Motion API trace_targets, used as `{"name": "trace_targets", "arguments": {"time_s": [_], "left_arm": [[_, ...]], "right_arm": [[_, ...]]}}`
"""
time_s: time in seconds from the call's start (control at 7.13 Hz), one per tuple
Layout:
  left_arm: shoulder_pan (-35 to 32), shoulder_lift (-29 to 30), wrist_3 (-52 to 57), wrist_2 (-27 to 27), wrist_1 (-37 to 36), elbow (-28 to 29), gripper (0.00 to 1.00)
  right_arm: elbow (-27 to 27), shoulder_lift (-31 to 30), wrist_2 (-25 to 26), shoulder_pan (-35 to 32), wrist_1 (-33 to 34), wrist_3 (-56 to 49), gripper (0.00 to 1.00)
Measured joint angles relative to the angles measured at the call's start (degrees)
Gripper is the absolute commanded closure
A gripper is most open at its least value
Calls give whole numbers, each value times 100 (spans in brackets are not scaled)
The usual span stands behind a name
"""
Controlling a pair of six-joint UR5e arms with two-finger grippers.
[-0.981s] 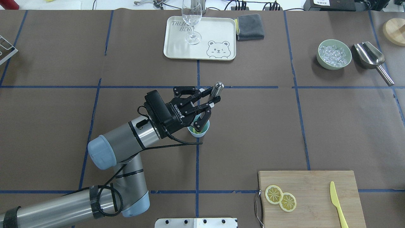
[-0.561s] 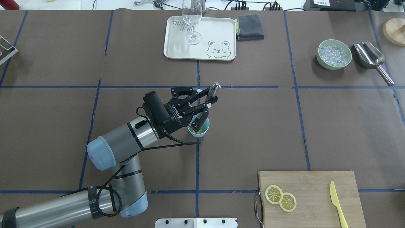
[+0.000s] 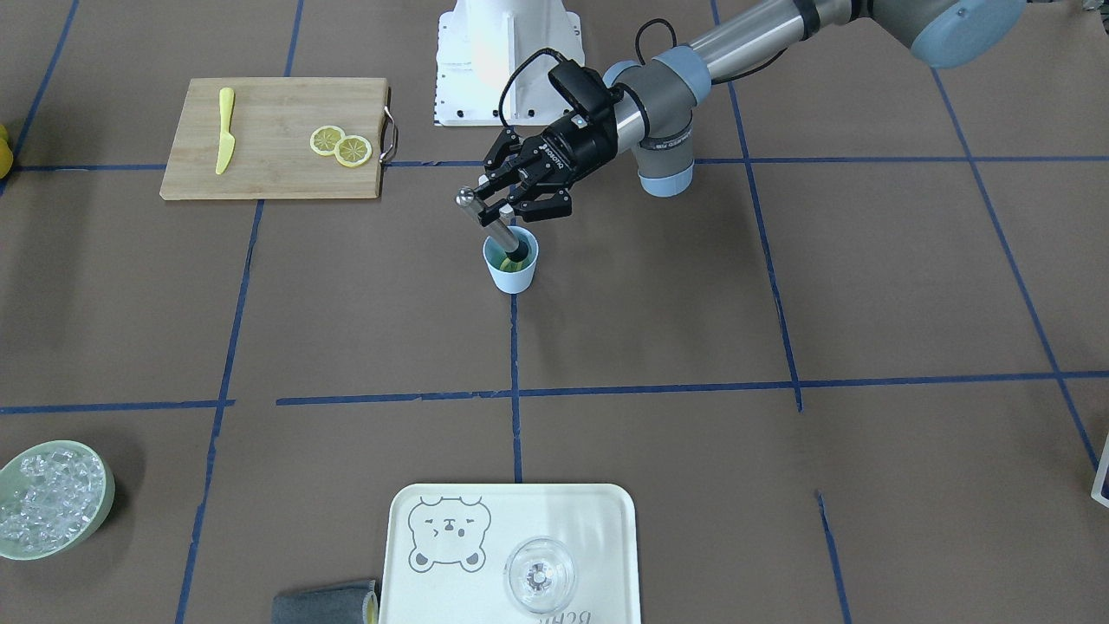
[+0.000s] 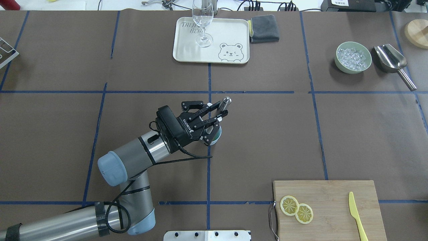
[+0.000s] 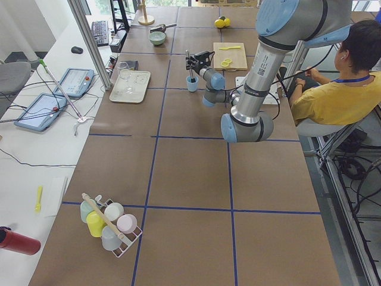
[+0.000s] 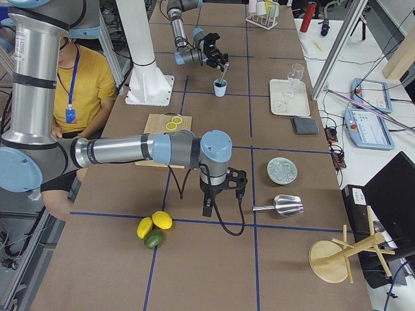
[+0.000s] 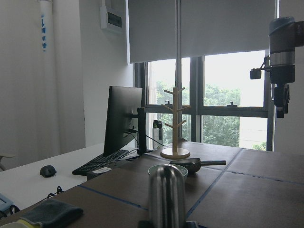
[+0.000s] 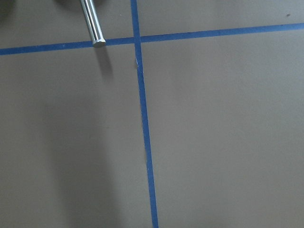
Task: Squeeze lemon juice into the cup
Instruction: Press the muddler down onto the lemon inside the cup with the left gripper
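Even, bright light over our worktop (image 4: 267, 134)
We see only soft shadows; backlit windows (image 7: 223, 80) glare white, and the near metal rod (image 7: 166, 194) is blurred.

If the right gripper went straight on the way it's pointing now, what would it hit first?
Likely the bare table, near a blue tape crossing. The right gripper points roughly straight down, and the scoop handle lies off to the side.

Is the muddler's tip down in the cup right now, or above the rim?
In. The muddler leans, its dark lower end below the rim of the cup, beside the lemon.
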State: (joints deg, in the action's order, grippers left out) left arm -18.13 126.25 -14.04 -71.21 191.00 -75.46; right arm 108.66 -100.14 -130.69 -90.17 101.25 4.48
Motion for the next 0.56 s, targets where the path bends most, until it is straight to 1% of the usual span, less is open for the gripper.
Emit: {"name": "trace_targets", "arguments": {"time_s": [0.28,0.56], "left_arm": [[42,-3,5,44,-7,101,100],[35,23,6,39,-9,34,100]], "right_arm": [[-2,3,0,0,0,0,0],[-2,3,0,0,0,0,0]]}}
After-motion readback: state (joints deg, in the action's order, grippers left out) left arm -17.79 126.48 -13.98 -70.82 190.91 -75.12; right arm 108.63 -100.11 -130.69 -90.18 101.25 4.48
